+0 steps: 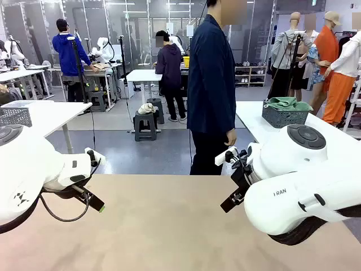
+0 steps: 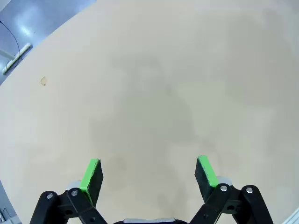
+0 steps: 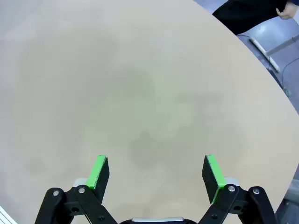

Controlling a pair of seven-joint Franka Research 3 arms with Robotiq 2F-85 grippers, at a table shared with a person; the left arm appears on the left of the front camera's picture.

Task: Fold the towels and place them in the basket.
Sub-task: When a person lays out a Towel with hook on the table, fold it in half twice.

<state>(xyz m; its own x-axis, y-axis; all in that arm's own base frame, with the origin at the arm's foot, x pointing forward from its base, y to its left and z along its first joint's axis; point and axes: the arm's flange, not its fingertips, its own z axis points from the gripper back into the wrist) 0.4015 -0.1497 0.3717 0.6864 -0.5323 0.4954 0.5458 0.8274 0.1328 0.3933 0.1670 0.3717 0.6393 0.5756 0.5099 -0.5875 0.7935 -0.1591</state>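
Note:
A dark grey lattice basket (image 1: 286, 114) stands on a white table behind the far right, with a grey-green towel (image 1: 289, 103) heaped in it. My left gripper (image 1: 99, 207) hovers over the left of the beige table (image 1: 169, 226). In its wrist view the left gripper (image 2: 149, 170) is open, green pads (image 2: 92, 170) wide apart over bare tabletop. My right gripper (image 1: 227, 204) hangs over the right of the table. Its wrist view has the right gripper (image 3: 155, 170) open too, nothing between the fingers (image 3: 211, 171).
A person in a dark blue jacket (image 1: 211, 90) stands at the table's far edge, one hand (image 1: 230, 138) hanging down. A paler lattice basket (image 1: 16, 116) sits on a white table at the left. The table edge curves past in the right wrist view.

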